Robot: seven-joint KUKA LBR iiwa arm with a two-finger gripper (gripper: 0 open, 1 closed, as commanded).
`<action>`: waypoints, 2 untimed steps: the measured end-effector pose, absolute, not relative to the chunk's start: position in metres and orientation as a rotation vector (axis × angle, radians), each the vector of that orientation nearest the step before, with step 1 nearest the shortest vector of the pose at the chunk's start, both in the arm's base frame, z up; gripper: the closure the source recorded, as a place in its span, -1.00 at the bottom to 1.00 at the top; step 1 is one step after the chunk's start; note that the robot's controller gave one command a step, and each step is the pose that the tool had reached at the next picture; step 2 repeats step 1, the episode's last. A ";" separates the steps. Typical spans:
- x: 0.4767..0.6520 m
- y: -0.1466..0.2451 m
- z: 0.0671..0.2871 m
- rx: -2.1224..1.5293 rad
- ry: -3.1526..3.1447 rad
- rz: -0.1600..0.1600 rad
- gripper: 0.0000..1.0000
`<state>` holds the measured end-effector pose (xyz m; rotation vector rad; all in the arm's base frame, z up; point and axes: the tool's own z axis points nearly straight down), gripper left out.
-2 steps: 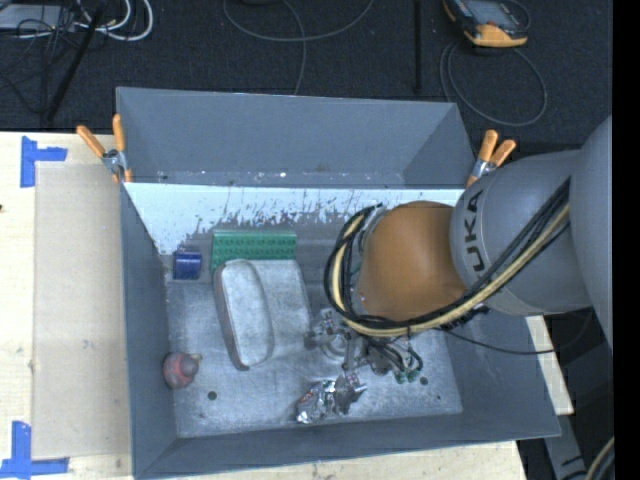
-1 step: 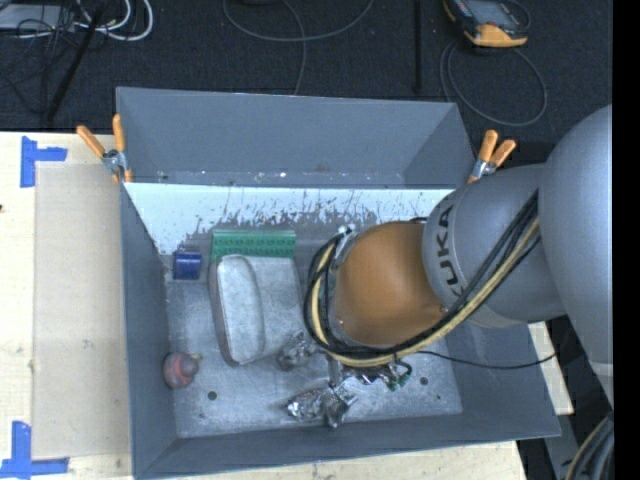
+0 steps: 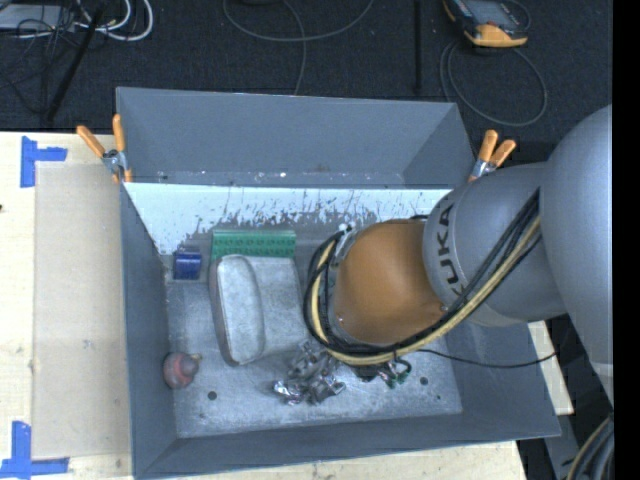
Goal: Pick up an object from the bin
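My gripper (image 3: pixel 312 378) pokes out as a dark metal shape from under the arm's orange cover, low over the bin floor at the front middle. Just to its left lies a pale grey oblong pad (image 3: pixel 238 308), lengthwise along the floor and apart from the gripper. Behind the pad, a green ridged block (image 3: pixel 253 243) rests against the back wall. A small reddish-brown ball (image 3: pixel 181 369) sits at the front left.
A small blue block (image 3: pixel 186 264) lies at the back left by the sloping wall. The arm and its orange cover, ringed by cables, hide the right half of the bin floor. A small green bit (image 3: pixel 400 373) shows under the cover's front edge.
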<state>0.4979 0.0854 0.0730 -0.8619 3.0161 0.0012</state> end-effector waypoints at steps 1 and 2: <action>0.501 0.082 0.212 -0.974 2.978 -0.002 1.00; 0.501 0.082 0.212 -0.974 2.978 -0.002 1.00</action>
